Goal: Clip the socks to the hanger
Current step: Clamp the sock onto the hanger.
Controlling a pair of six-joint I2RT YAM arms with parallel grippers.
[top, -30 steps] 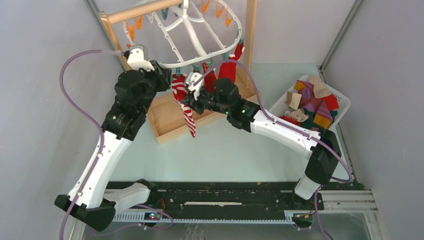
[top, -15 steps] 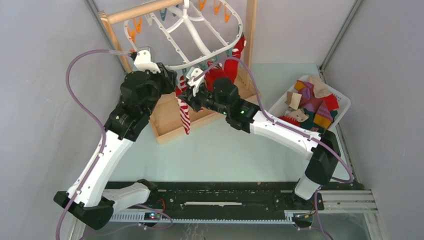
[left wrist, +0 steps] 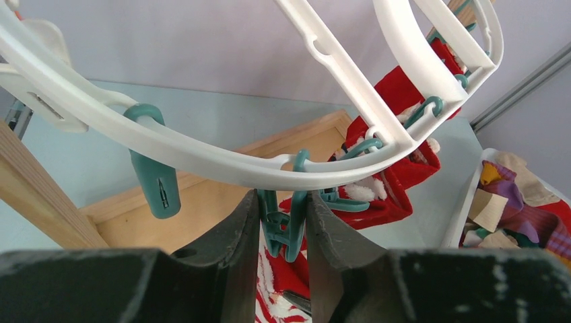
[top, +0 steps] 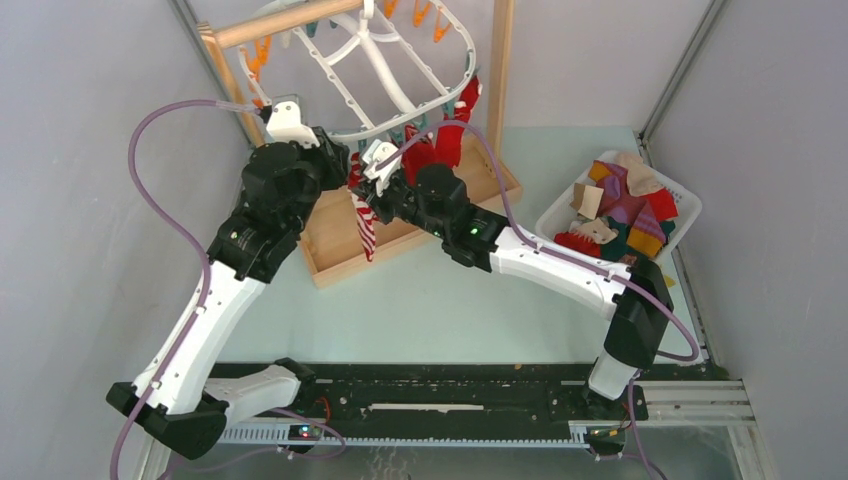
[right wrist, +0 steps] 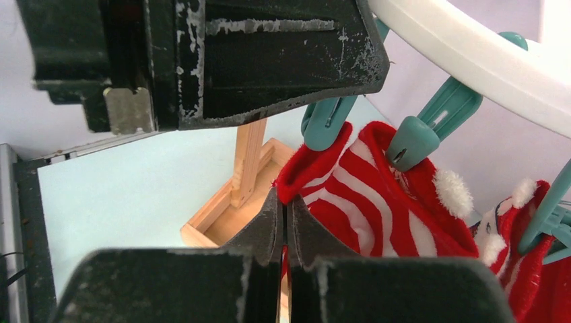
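- Far left, the large white oval plastic hanger (top: 388, 72) hangs tilted, its top cropped.
- Left gripper (left wrist: 283, 202), raised, squeezes a teal plastic clothespin (left wrist: 281, 229) on the hanger's near rim.
- Right gripper (right wrist: 285, 202), fingers nearly touching, pinches the red-and-white striped fabric sock (right wrist: 363, 202) beneath that pin; whether the pin grips it is unclear.
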